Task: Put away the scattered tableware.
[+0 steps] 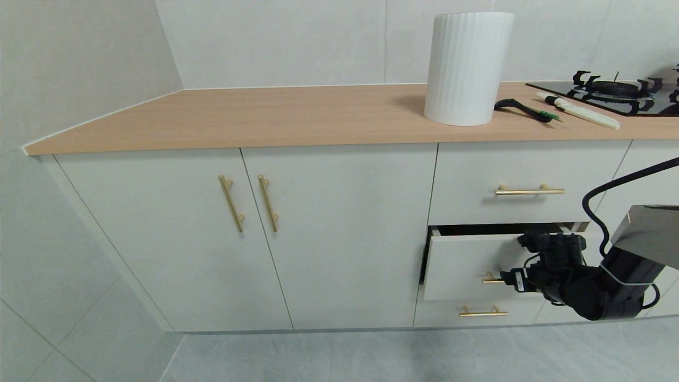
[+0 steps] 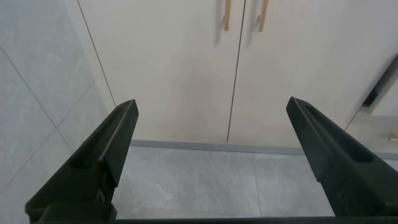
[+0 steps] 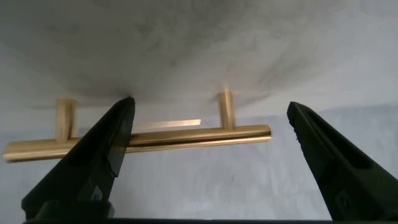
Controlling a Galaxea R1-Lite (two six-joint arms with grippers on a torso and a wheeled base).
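Note:
On the wooden countertop (image 1: pixel 265 114), a black utensil (image 1: pixel 522 107) and a white knife (image 1: pixel 581 112) lie to the right of a tall white ribbed container (image 1: pixel 467 69). Below them the middle drawer (image 1: pixel 461 262) is pulled out a little, with a dark gap above its front. My right gripper (image 1: pixel 506 278) is at this drawer's gold handle (image 1: pixel 490 279). In the right wrist view the gripper (image 3: pixel 211 107) is open, and the handle bar (image 3: pixel 174 138) runs across between its fingers. My left gripper (image 2: pixel 211 109) is open and holds nothing, low before the cabinet doors (image 2: pixel 236 68).
A black gas hob (image 1: pixel 620 93) sits at the counter's far right. The top drawer (image 1: pixel 530 180) is shut, and the bottom drawer's handle (image 1: pixel 482 313) lies below the open one. Double cabinet doors (image 1: pixel 249 233) with gold handles are to the left. Grey tiled floor (image 1: pixel 339 355) runs in front.

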